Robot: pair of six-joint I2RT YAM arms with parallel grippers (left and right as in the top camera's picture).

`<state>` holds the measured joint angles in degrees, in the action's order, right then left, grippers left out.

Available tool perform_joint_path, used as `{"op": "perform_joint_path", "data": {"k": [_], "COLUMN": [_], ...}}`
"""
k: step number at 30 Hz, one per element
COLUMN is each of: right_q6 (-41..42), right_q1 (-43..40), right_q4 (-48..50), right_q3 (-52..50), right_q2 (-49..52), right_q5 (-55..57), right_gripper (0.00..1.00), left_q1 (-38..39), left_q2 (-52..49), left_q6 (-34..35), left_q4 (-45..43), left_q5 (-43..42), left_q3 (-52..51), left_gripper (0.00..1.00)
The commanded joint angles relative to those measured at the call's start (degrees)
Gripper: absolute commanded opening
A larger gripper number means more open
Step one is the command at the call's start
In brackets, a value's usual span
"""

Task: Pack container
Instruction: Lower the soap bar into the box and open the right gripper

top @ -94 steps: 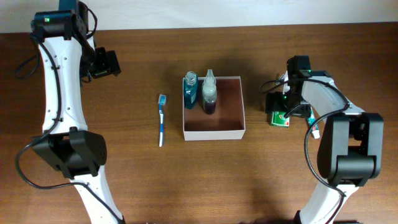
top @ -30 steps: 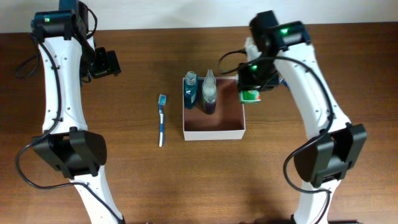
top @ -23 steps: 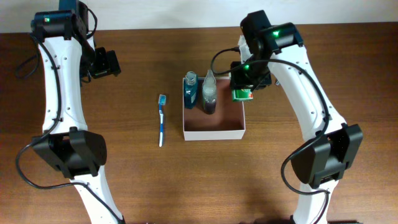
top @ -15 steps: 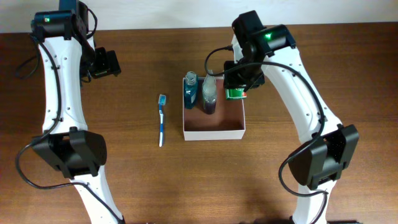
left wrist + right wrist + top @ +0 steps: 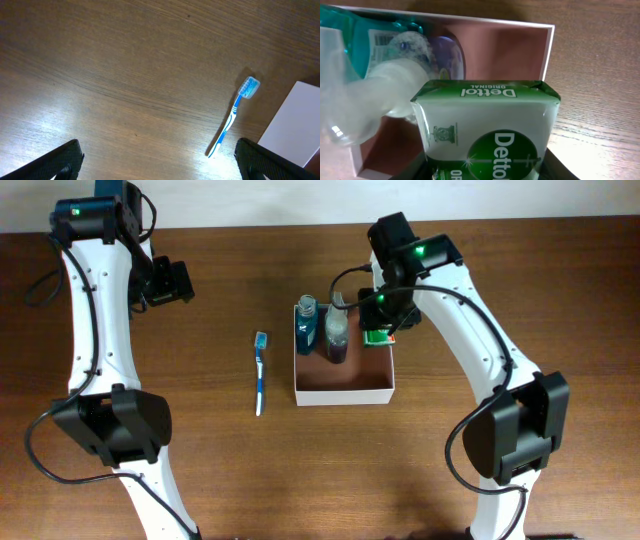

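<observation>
Over the box (image 5: 510, 50), the soap (image 5: 490, 135) fills the right wrist view, and its bottom is cut off. The bottles (image 5: 365, 100) in the box are blurry and cut off by the edge. From above, the right arm (image 5: 480, 330) hides most of the soap. In the left wrist view, only a corner of the box shows.

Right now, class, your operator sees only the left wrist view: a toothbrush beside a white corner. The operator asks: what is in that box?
Observer: A teal bottle and a clear bottle stand in the container's far left corner.
Operator: What is the right gripper doing?
Observer: The right gripper is shut on a green Dettol soap pack over the far right corner.
Operator: And my left gripper?
Observer: The left gripper hangs left of the toothbrush, farther back.
</observation>
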<state>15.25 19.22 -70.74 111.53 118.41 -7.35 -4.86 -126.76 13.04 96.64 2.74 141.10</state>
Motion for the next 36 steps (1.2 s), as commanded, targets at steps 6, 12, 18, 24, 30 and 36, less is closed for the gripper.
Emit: {"op": "perform_joint_path", "data": {"k": [6,12,18,24,30,36], "right_q6": [0.5,0.5,0.5,1.4,1.4,1.4], "right_q1": [0.3,0.3,0.3,0.3,0.3,0.3], "right_q4": [3.3,5.7,8.4,11.3,12.5,13.3], "right_q3": [-4.1,-6.5,-8.2,-10.4,-10.5,-10.5], "right_q2": [0.2,0.3,0.3,0.3,0.3,1.2], "right_q5": [0.7,0.5,0.5,0.5,0.5,0.5], "right_gripper": [0.44,0.47,0.47,0.47,0.47,0.47], "left_q1": [-0.2,-0.2,-0.2,-0.2,-0.2,-0.2], "left_q2": [1.1,1.1,1.1,1.1,1.1,1.1], "left_q6": [0.1,0.1,0.1,0.1,0.1,0.1], "left_q4": [0.0,0.0,0.1,0.0,0.0,0.0], "left_q5": [-0.4,-0.4,-0.4,-0.4,-0.4,-0.4], "left_q3": [-0.4,-0.4,-0.4,-0.4,-0.4,-0.4], "left_gripper": [0.99,1.0,0.99,0.99,1.0,0.99]}}
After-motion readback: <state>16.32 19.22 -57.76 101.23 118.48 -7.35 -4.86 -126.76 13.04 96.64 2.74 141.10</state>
